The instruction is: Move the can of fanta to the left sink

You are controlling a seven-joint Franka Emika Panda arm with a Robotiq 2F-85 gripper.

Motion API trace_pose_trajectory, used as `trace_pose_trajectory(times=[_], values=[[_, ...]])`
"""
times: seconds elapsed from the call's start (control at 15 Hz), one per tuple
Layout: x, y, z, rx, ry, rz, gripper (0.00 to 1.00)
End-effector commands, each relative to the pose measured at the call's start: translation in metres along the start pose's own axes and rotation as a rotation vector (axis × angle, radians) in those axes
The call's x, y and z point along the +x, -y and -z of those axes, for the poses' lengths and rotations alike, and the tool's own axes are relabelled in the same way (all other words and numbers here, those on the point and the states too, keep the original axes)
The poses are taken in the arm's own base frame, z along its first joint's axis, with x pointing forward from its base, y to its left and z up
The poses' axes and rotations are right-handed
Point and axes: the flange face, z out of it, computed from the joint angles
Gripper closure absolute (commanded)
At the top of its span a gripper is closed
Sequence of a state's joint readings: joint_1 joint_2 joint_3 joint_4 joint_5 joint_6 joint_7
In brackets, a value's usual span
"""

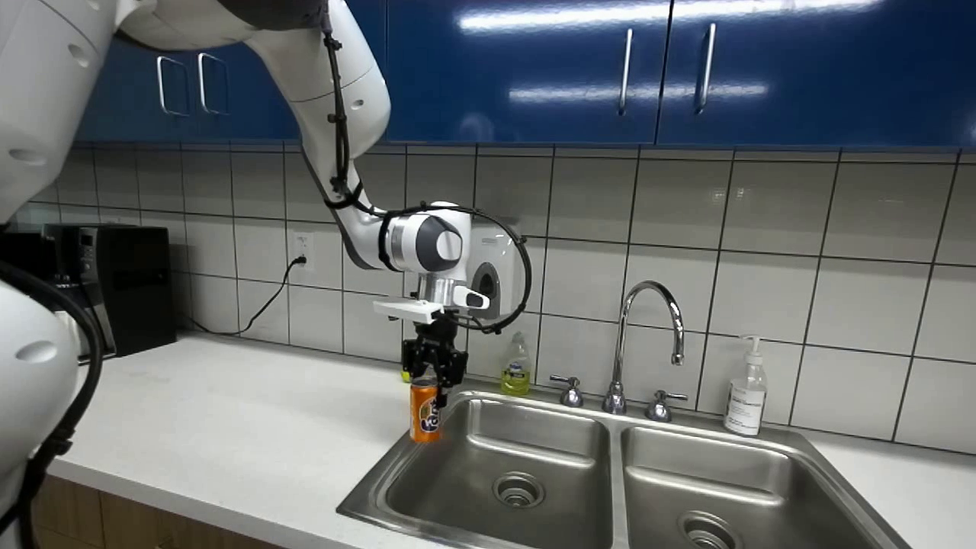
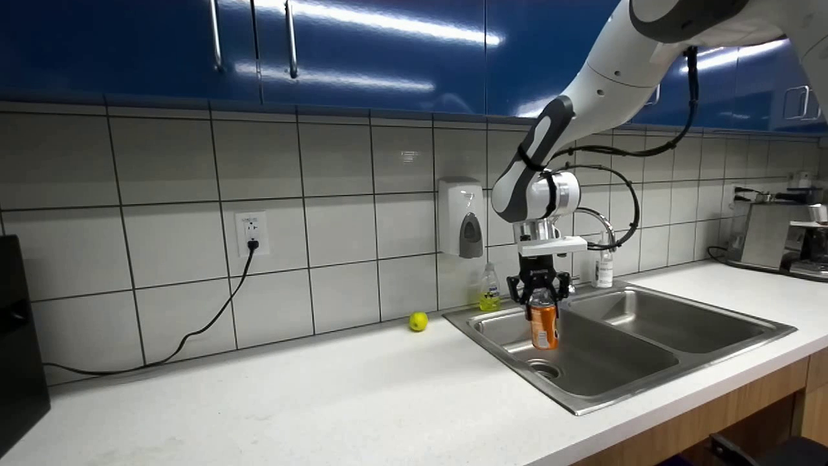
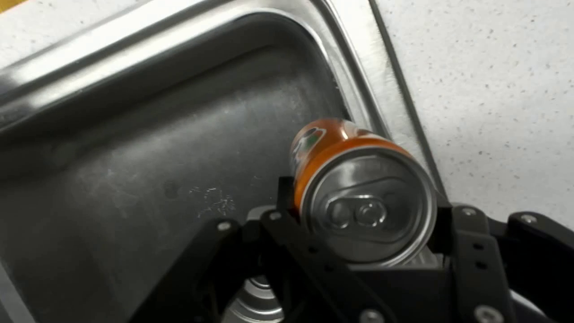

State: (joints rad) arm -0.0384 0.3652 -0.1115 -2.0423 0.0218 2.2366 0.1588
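Observation:
The can of fanta (image 1: 425,415) is orange with a silvery top, about upright, and also shows in the other views (image 2: 544,329) (image 3: 367,206). My gripper (image 1: 436,381) is shut on it near its top, with one black finger on each side in the wrist view (image 3: 363,202). My gripper also shows in an exterior view (image 2: 541,301). The can is held up in my gripper near the left basin's outer side edge. The left sink (image 1: 557,473) is a steel basin with a round drain (image 1: 518,489). It also shows in the remaining views (image 2: 601,362) (image 3: 157,157). The can's underside is hidden in the wrist view.
The right basin (image 1: 701,488) adjoins the left one. A faucet (image 1: 621,343) rises behind the divider. A dish soap bottle (image 1: 516,370) and a white pump bottle (image 1: 746,396) stand along the back rim. A yellow-green fruit (image 2: 418,321) lies on the white counter (image 2: 291,401).

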Motion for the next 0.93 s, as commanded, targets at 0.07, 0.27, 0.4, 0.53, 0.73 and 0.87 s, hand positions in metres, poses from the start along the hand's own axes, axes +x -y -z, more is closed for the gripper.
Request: trace_pose_trajectory(times=[0.07, 0.27, 0.4, 0.53, 0.73, 0.87], values=[[-0.001, -0.044, 0.000, 0.036, -0.017, -0.105, 0.62], [0.009, -0.058, -0.010, 0.045, -0.037, -0.141, 0.62], [0.020, -0.065, -0.024, 0.050, -0.048, -0.162, 0.62], [0.029, -0.071, -0.041, 0.055, -0.057, -0.181, 0.62], [0.044, -0.078, -0.068, 0.039, -0.093, -0.208, 0.62], [0.055, -0.082, -0.085, 0.037, -0.104, -0.216, 0.62]])
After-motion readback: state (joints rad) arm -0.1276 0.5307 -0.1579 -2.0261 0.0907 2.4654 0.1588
